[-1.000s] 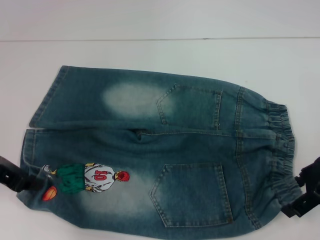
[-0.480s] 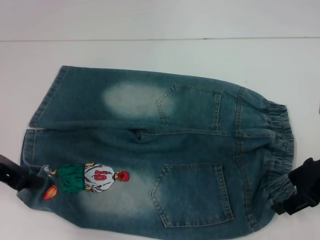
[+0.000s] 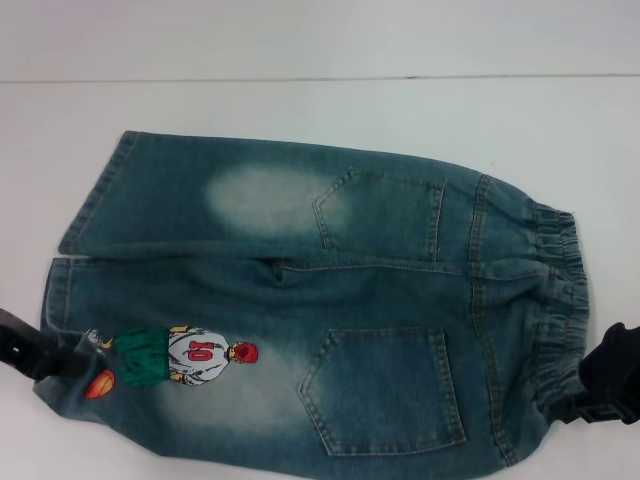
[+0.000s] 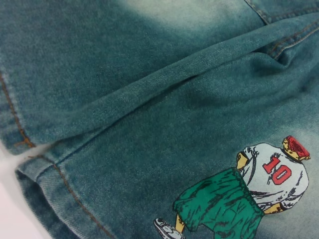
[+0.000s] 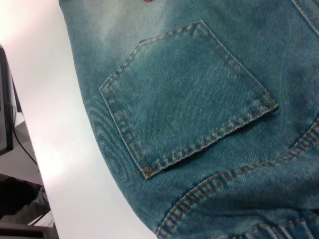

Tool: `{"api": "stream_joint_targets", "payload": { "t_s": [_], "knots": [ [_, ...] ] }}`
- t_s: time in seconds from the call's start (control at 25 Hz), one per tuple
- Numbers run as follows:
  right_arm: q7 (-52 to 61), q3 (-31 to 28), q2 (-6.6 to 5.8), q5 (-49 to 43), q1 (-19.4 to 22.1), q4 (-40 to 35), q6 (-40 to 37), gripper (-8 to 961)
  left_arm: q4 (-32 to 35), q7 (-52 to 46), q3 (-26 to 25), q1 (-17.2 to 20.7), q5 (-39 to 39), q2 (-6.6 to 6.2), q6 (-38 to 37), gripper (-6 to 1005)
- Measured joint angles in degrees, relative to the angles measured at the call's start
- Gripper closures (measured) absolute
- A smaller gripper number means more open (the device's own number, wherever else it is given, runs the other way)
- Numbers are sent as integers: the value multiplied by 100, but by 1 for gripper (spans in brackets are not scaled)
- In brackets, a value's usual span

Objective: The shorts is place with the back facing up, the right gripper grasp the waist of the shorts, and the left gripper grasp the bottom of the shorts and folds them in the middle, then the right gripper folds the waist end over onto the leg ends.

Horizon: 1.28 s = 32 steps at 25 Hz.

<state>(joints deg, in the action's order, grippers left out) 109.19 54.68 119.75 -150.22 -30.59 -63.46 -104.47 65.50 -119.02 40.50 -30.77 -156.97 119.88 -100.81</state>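
Denim shorts (image 3: 310, 310) lie flat, back up, on the white table (image 3: 300, 110); a printed player (image 3: 185, 358) wears "10". Left gripper (image 3: 40, 352) at eight o'clock on the hem, right gripper (image 3: 605, 385) at four o'clock by the waistband; whether either pincer is closed cannot be told.

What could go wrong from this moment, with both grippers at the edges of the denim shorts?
The left gripper sits at the near leg hem of the faded blue denim shorts, close to one corner, so that leg may twist rather than fold evenly. The right gripper is at the bunched elastic waistband, which might slip or be caught only in part. The shorts lie slanted on the white table, so the middle fold may end up misaligned.
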Motion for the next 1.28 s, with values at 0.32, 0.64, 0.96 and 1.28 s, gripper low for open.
{"api": "stream_joint_targets", "payload": {
  "t_s": [0.32, 0.64, 0.96, 1.28],
  "knots": [
    [-596, -92, -24, 481, 178, -119, -174, 871, 14, 0, -37, 0, 24, -8, -42, 945],
    [-1098, -712, -28, 576, 335, -233, -410, 892, 169, -18, -415, -8, 68, -63, -79, 945],
    [-1708, -1777, -148, 747, 567, -311, -926, 892, 606, -26, -1110, 28, 82, -214, -378, 945],
    [-2071, -2741, -208, 1465, 704, -272, -808, 892, 690, 35, -1356, 2, 618, -235, -131, 944]
  ]
}}
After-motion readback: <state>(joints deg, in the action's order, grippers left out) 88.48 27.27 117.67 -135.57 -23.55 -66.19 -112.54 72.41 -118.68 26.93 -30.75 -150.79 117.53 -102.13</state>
